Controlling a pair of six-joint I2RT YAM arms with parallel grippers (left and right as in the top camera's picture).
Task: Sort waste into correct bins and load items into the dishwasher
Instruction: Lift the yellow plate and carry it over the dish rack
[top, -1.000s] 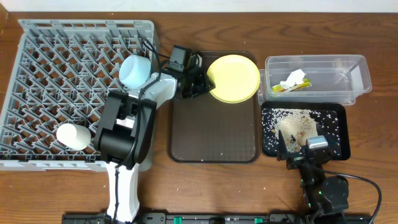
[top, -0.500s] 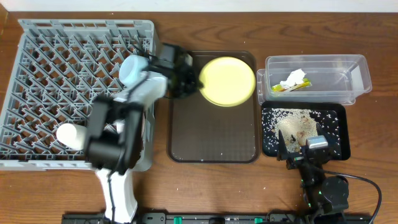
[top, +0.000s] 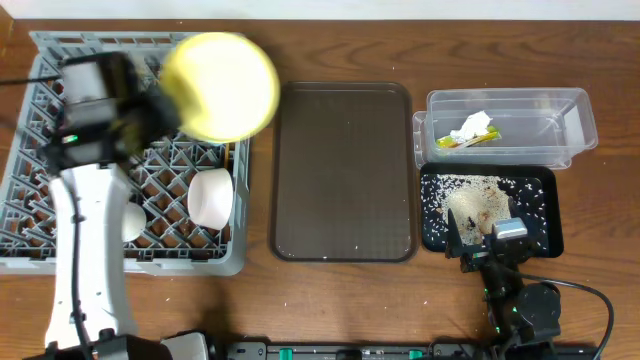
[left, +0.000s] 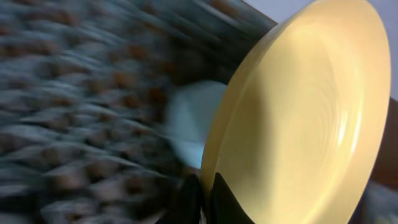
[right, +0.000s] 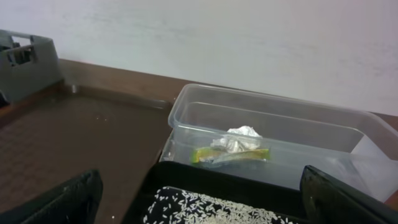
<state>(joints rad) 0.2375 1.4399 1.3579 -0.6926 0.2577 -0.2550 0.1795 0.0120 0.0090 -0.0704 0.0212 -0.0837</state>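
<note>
My left gripper is shut on the rim of the pale yellow plate and holds it tilted above the back right of the grey dish rack. In the left wrist view the fingers pinch the plate's edge, with the light blue bowl blurred behind it. A white bowl and a white cup sit in the rack. My right gripper is open and empty at the black tray's front edge. The chopsticks are out of view.
The clear tub holds the snack wrapper and crumpled paper; both also show in the right wrist view. Rice lies in the black tray. The brown serving tray sits mid-table.
My left arm has swung the plate left, off the brown tray and over the rack. The white bowl is now uncovered. The right arm has not moved.
</note>
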